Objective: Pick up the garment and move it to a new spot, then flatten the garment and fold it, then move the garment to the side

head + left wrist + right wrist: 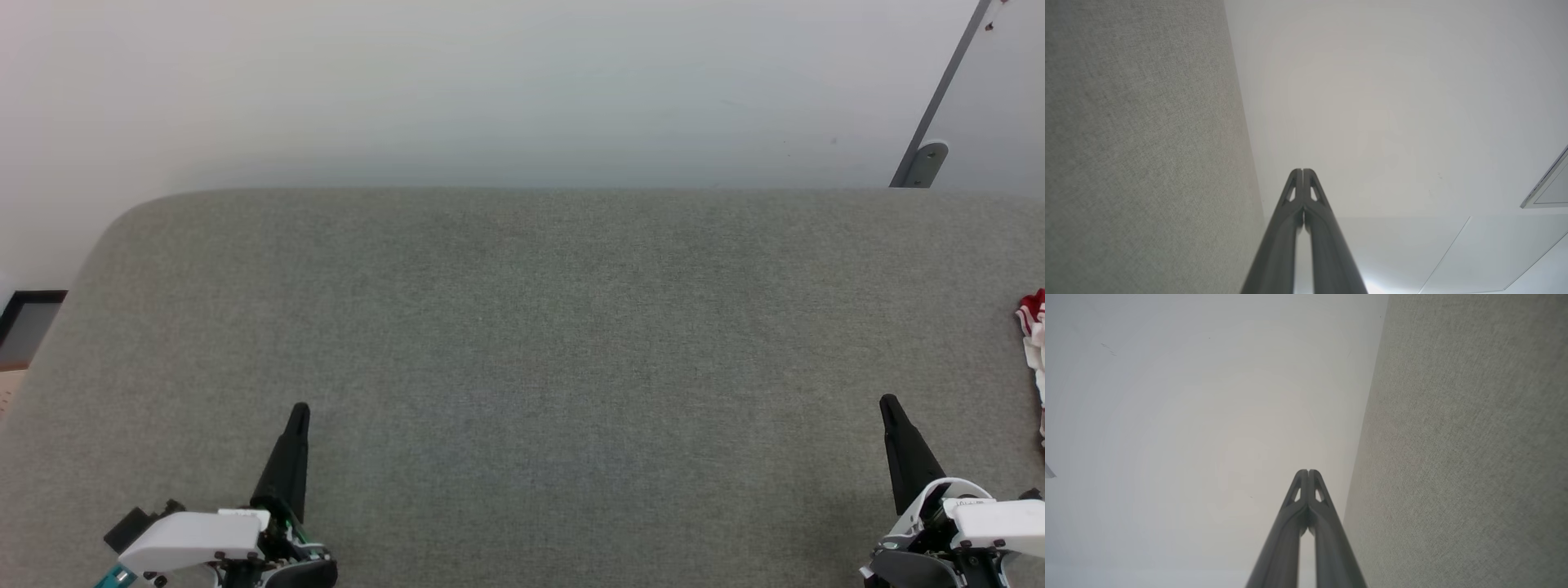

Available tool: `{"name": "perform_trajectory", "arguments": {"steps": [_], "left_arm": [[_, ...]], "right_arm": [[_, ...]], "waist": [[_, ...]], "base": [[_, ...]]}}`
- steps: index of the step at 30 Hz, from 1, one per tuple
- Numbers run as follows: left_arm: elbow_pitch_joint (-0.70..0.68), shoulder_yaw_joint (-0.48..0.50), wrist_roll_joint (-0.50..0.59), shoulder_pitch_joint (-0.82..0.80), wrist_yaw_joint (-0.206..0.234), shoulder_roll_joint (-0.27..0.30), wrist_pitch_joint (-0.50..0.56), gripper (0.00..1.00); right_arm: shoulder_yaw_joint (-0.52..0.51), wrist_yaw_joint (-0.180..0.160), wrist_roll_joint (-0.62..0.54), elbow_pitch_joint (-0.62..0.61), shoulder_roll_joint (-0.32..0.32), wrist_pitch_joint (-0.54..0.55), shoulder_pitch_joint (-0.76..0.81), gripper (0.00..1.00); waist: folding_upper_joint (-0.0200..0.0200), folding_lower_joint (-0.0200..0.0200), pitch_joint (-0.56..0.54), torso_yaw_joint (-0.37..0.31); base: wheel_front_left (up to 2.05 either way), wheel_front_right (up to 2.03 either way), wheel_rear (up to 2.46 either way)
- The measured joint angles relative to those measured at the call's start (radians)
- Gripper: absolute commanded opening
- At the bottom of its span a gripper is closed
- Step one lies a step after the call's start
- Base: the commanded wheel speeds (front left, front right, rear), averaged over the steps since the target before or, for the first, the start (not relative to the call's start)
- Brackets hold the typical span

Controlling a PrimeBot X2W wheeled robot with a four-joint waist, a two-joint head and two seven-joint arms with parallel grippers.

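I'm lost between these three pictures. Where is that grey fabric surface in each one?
Head view: the grey fabric surface spans the middle and bottom.
Left wrist view: the surface takes the left side, beside the shut left gripper.
Right wrist view: the surface takes the right side, beside the shut right gripper.
Shared landmark: the surface's edge against the pale background.

Two grippers over a bare grey fabric surface point(522, 327)

The left gripper point(300, 410) at lower left and the right gripper point(887, 402) at lower right point up-frame, fingers pressed together, holding nothing. A red-and-white garment point(1033, 331) is cut off by the frame's right edge.
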Motion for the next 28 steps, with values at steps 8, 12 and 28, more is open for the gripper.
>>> {"name": "perform_trajectory", "arguments": {"steps": [8,12,28], "left_arm": [[0.000,0.000,0.000,0.000,0.000,0.000,0.000,0.00],[0.000,0.000,0.000,0.000,0.000,0.000,0.000,0.00],[0.000,0.000,0.000,0.000,0.000,0.000,0.000,0.00]], "right_arm": [[0.000,0.000,0.000,0.000,0.000,0.000,0.000,0.00],[0.000,0.000,0.000,0.000,0.000,0.000,0.000,0.00],[0.000,0.000,0.000,0.000,0.000,0.000,0.000,0.00]], "waist": [[0.0000,0.0000,0.000,0.000],[0.0000,0.0000,0.000,0.000],[0.0000,0.0000,0.000,0.000]], "base": [[0.00,0.00,0.00],[0.00,0.00,0.00],[0.00,0.00,0.00]]}}
